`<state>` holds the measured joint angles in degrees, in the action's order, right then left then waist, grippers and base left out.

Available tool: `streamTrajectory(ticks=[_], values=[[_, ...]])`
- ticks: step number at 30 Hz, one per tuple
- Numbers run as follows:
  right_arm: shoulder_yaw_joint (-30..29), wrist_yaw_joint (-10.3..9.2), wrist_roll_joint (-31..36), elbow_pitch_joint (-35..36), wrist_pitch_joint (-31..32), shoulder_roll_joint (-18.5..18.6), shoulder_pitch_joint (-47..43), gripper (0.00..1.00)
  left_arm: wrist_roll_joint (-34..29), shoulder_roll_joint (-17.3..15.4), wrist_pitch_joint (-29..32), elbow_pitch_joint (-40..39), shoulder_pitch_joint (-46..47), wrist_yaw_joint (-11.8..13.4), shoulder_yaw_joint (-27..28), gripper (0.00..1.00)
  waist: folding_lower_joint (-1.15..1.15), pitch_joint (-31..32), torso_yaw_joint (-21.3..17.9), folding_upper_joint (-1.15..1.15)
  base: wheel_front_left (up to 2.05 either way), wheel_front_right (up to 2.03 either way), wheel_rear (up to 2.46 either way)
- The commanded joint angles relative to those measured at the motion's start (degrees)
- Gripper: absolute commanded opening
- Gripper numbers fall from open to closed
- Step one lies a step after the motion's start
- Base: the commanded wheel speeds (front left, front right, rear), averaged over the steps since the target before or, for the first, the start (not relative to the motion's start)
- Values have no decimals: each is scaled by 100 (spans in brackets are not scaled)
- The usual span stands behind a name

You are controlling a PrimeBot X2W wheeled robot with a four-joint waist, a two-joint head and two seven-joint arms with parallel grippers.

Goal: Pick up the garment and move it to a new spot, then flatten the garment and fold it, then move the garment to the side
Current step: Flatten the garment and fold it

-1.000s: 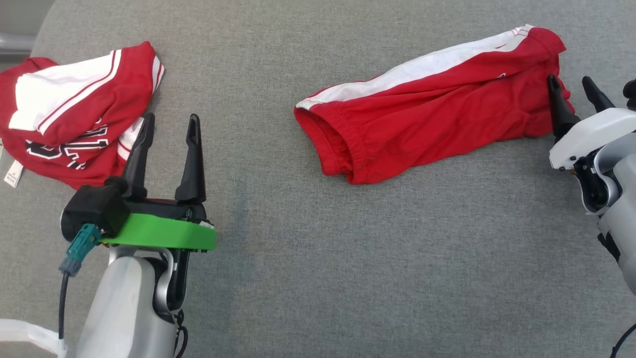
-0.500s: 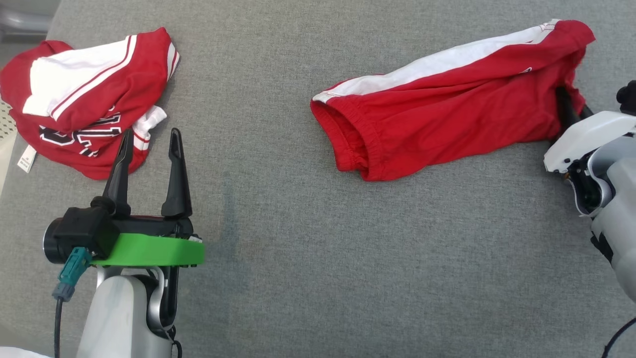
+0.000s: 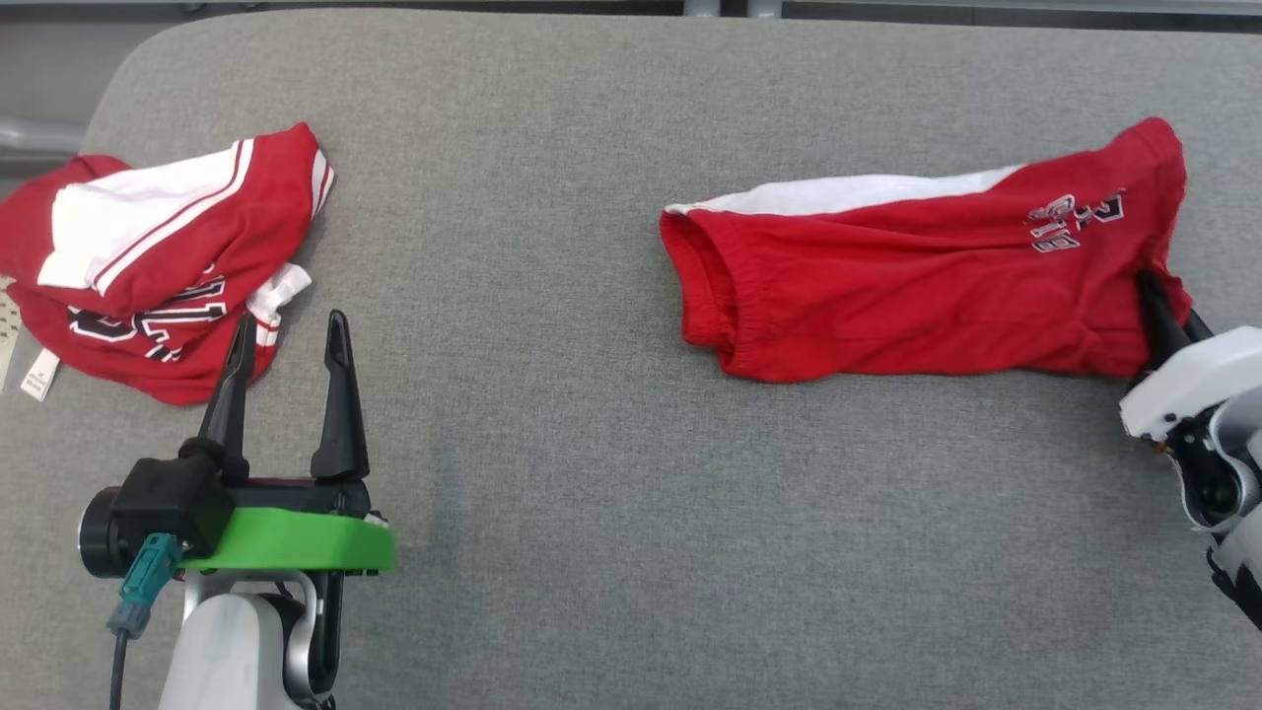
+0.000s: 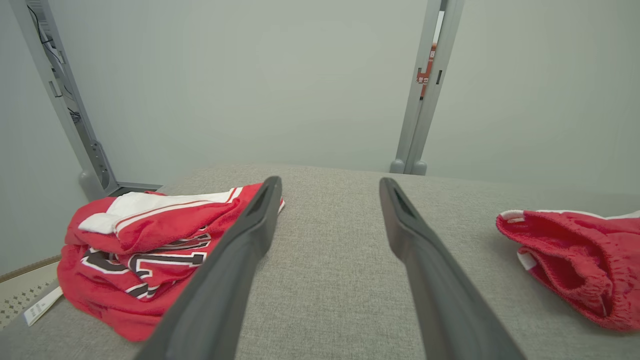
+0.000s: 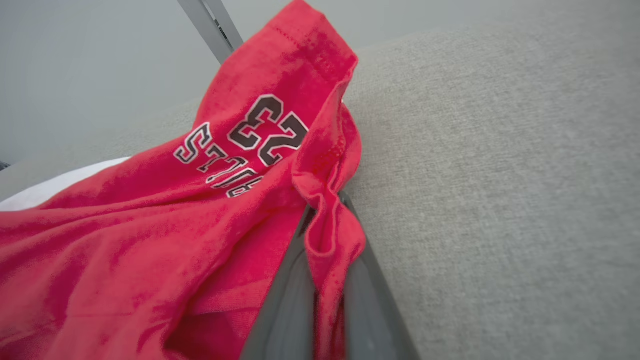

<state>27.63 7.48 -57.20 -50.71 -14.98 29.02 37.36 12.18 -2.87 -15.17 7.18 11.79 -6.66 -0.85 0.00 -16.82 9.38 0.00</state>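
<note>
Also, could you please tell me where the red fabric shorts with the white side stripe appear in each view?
Head view: red fabric shorts right of centre, lying crosswise, far right end in the right gripper.
Left wrist view: at the right edge, elastic opening towards the camera.
Right wrist view: left and centre, an edge pinched between the fingers.
Shared landmark: the grey fabric tabletop beneath them.

A crumpled red-and-white jersey (image 3: 158,261) is laid at the far left of the grey fabric-covered table (image 3: 552,493), with a white label (image 3: 39,373) at its left edge and a metal post (image 4: 425,100) set beyond
</note>
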Motion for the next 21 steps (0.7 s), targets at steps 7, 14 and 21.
streamTrajectory(ticks=[7, 14, 21], values=[[-871, 3, -617, 342, -22, 300, -944, 0, -145, -7, 4, 2, -220, -52, 45, 100, 0, 346, -274, 0, 0, 0, 0], [-1369, 3, -478, 773, -23, 132, -1315, 0, -157, -7, 4, -41, -331, -71, 29, 100, 0, 396, -335, 0, 0, 0, 0], [-1742, 3, 95, 1409, -24, -158, -1188, 0, -173, -7, 5, 26, -350, -74, -30, 100, 0, 554, -327, 0, 0, 0, 0]])
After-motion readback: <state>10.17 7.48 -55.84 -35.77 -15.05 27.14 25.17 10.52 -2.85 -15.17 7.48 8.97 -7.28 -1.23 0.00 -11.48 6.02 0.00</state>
